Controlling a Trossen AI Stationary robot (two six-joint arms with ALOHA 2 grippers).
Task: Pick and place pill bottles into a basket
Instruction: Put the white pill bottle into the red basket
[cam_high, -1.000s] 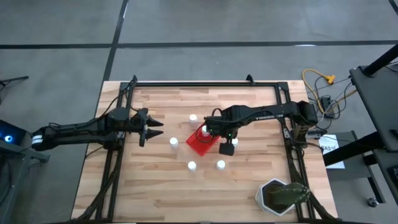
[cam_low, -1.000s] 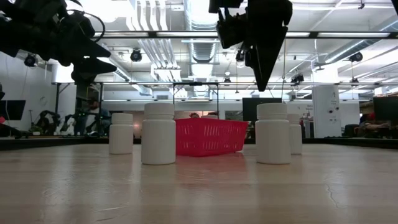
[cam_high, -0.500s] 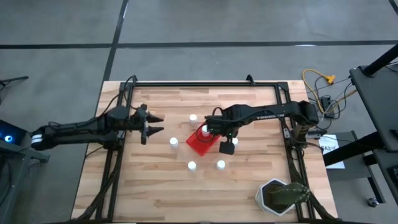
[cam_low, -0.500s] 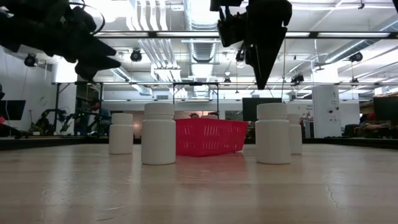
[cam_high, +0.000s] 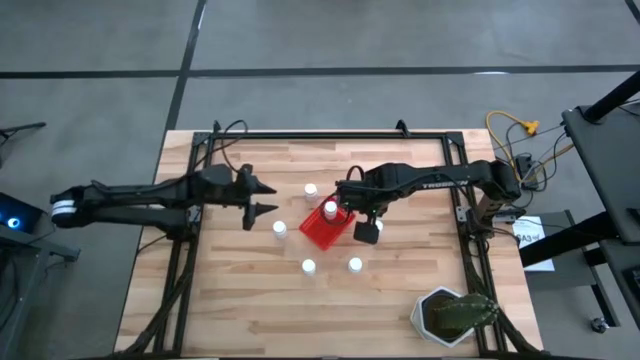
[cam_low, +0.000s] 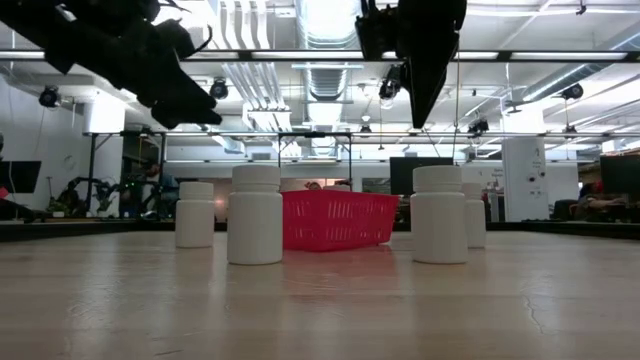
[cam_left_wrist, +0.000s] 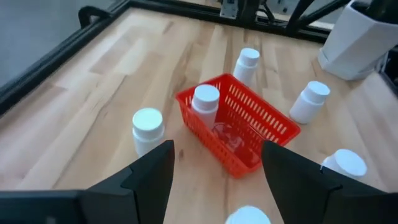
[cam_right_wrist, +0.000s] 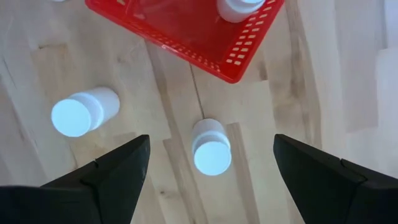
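The red basket (cam_high: 322, 230) sits mid-table with one white pill bottle (cam_high: 330, 208) standing in it. Several more bottles stand on the table around it: (cam_high: 310, 189), (cam_high: 279, 229), (cam_high: 308, 266), (cam_high: 354, 265), (cam_high: 378, 226). My left gripper (cam_high: 264, 198) is open and empty, left of the basket and above the table, pointing at it (cam_left_wrist: 236, 134). My right gripper (cam_high: 364, 230) is open and empty, pointing down just right of the basket. A bottle (cam_right_wrist: 211, 149) stands on the table below it, between the lines of its fingers and well clear of them.
A white pot with a green plant (cam_high: 452, 315) stands at the table's near right corner. A black frame (cam_high: 330, 135) runs along the table's edges. In the low view two bottles (cam_low: 255, 214) (cam_low: 438, 214) stand nearest, in front of the basket (cam_low: 338, 220).
My left gripper has gone toward the table's right edge, closer to the basket, staying open. My right gripper has risen a little above the bottle right of the basket. The bottles and the basket have kept still.
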